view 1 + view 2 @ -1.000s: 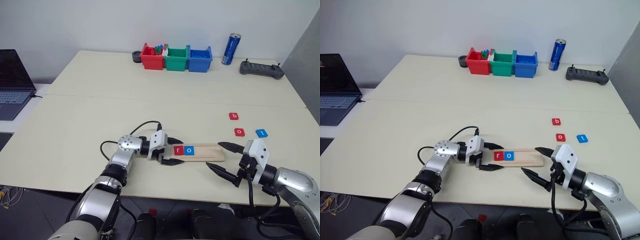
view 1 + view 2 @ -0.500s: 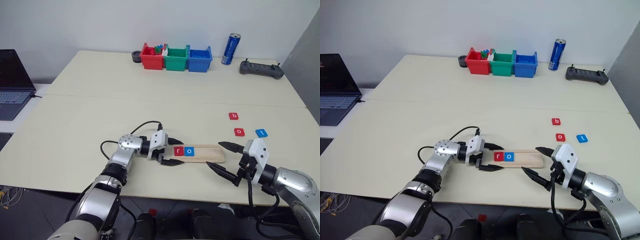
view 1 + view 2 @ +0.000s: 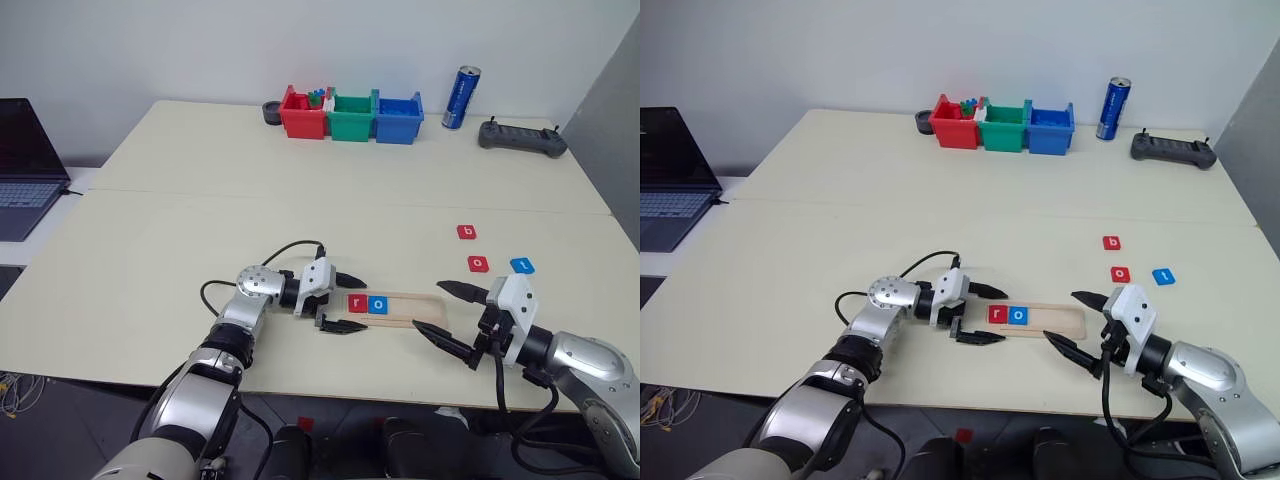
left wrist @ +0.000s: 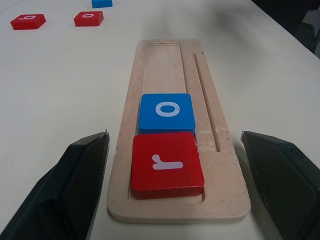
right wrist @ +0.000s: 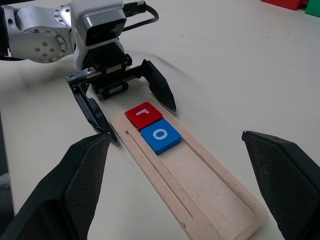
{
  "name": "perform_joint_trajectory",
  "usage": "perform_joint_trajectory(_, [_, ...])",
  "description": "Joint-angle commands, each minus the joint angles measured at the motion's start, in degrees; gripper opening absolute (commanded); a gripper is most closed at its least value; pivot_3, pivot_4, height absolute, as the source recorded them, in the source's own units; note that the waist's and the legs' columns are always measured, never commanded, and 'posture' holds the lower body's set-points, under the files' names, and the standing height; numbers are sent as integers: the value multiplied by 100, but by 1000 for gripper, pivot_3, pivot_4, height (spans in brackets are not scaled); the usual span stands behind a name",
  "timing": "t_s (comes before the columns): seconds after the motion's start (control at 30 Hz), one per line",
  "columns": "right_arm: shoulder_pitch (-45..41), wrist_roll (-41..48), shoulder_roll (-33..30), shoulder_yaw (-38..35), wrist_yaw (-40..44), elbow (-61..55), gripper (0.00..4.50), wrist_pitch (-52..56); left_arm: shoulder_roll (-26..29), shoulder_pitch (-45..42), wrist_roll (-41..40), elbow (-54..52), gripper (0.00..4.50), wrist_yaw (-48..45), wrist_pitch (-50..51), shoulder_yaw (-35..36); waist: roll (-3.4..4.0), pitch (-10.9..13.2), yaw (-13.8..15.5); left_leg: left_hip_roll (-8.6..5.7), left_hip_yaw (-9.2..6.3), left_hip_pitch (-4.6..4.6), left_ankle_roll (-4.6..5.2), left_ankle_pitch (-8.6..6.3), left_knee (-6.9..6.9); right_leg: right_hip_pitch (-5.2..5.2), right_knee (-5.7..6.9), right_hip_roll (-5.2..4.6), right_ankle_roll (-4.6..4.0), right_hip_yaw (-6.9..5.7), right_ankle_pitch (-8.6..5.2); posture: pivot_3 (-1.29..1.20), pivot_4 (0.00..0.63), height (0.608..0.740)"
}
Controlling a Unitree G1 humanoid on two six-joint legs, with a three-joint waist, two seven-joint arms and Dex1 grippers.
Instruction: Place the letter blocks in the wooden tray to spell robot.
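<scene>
Clearly, nothing is gripped by the left gripper (image 3: 341,303): its two black fingers are spread wide and straddle the near end of the wooden tray (image 3: 405,305), one on either side, without pinching it. At the tray's opposite end, the right gripper (image 3: 442,312) is likewise held wide apart and empty, its fingers reaching toward that end.

Between the two grippers, two of the letter blocks are seated in the tray's groove: the red "r" tile (image 4: 166,161) at the end by the left gripper, and the blue "o" tile (image 4: 166,112) touching it. The rest of the groove is left bare.

Further out on the table, well apart from the tray, three tiles are waiting: the red "b" tile (image 3: 466,232), the red "o" tile (image 3: 480,264) and, just beside that, the blue "t" tile (image 3: 522,266).

By this reckoning, two of five letters are judged placed; "b", "o" and "t" are left to be fetched and set in order.
</scene>
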Motion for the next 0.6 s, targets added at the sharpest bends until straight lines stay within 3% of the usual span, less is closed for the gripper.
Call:
perform_joint_trajectory(0.03, [-8,52,-5,-165,-20,-123,4500,-80,171,-10,-279,-626,4466,-146,253,116,0,0,0,1,0,0,0,0,0,0,0,0,0,0,0,0,150,740])
perform_joint_trajectory(0.23, [221,292,180,-640,-471,-238,4500,186,508,463,-687,-1727,4466,78,1052,339,1,0,-11,4,0,0,0,0,-1,-2,1,1,-2,1,1,0,150,740])
perform_joint_trajectory(0.43, [356,-575,622,-603,-1638,-57,4500,241,537,1351,-1016,-3315,4466,698,1844,422,3,0,0,6,-2,-1,0,0,-3,-3,0,0,-23,0,10,0,150,740])
perform_joint_trajectory(0.6, [36,-1249,1185,-554,-2727,206,4500,376,504,1674,-1050,-3945,4466,1146,2081,407,4,0,-3,5,-1,1,-1,0,-3,-3,0,0,-22,1,9,0,150,740])
